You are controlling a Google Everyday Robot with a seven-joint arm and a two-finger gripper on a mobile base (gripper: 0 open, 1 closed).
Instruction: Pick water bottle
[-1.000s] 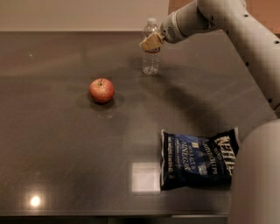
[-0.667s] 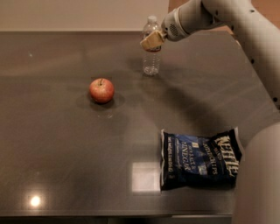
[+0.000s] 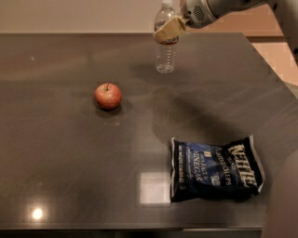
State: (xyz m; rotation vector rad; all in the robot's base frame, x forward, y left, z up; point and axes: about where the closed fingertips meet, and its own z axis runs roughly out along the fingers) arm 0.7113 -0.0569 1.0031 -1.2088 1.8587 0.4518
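Lettering on the chip bag (image 3: 216,171) was the only writing to be read in the camera view: white "KETTLE" ran along its right end, and the pale word across its dark blue middle seemed to be "VINEGAR". The bag lay flat on the worktop (image 3: 70,153), close to the near edge and towards the right.

The water bottle (image 3: 165,56) hung upright in the hand, off the worktop near the far edge, white cap on, its ribbed clear body see-through down to the base. Whether it held any water could not be told. Its label band was mostly hidden behind the hand (image 3: 170,30), so nothing on it could be read.

The hand, tan-tipped, sat at the bottle's upper part, overlapping it at label height, at the end of a pale arm (image 3: 219,7) that came in from the upper right. The hand was clamped on the bottle.

A red apple (image 3: 108,95) rested left of centre, well apart from both bottle and bag. Bare dark worktop lay between all three things and along the whole left side.
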